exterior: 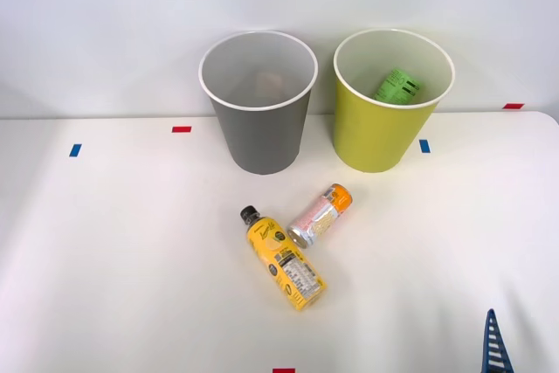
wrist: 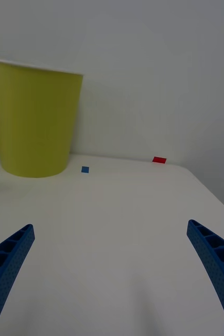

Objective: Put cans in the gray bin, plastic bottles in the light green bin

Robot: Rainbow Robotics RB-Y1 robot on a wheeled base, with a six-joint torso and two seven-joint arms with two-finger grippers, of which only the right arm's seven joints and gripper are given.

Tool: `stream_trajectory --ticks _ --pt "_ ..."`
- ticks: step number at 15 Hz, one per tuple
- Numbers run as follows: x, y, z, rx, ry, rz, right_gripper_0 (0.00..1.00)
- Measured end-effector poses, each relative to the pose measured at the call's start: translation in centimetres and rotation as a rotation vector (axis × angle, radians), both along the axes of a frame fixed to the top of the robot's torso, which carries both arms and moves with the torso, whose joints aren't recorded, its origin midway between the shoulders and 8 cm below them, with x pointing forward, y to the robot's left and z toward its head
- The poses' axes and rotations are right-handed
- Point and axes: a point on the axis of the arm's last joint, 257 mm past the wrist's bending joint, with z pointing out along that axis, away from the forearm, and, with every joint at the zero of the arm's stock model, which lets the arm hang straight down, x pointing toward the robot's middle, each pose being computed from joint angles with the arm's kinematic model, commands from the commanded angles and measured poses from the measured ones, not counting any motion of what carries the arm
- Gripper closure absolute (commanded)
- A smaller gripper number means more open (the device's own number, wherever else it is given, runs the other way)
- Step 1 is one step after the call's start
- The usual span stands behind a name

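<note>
A pale pink and silver can (exterior: 320, 215) with an orange end lies on its side mid-table. Beside it, toward the table's front, lies a yellow plastic bottle (exterior: 283, 259) with a black cap; the two touch or nearly touch. Behind them stands the gray bin (exterior: 259, 133), with the light green bin (exterior: 377, 133) to its right. A bright green bottle (exterior: 397, 87) rests inside the light green bin. My right gripper (wrist: 110, 273) is open, nothing between its fingers (wrist: 7, 262), low at the table's front right corner, far from the can and bottle. One blue fingertip (exterior: 495, 347) shows there.
Small red (exterior: 181, 129) and blue (exterior: 75, 150) tape marks dot the white table (exterior: 131, 259). A blue mark (wrist: 85, 169) and a red mark (wrist: 159, 159) lie past the light green bin (wrist: 33, 121). The table's right edge runs close to my gripper.
</note>
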Motion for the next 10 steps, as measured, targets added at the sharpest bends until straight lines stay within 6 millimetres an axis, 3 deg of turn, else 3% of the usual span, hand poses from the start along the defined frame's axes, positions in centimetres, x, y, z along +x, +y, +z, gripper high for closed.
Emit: stream_trajectory --ticks 5,10 --pt "-3.5 3.3 -5.3 0.027 0.158 0.056 0.0" --pt "-4.5 7.2 -7.0 0.058 0.201 0.125 0.0"
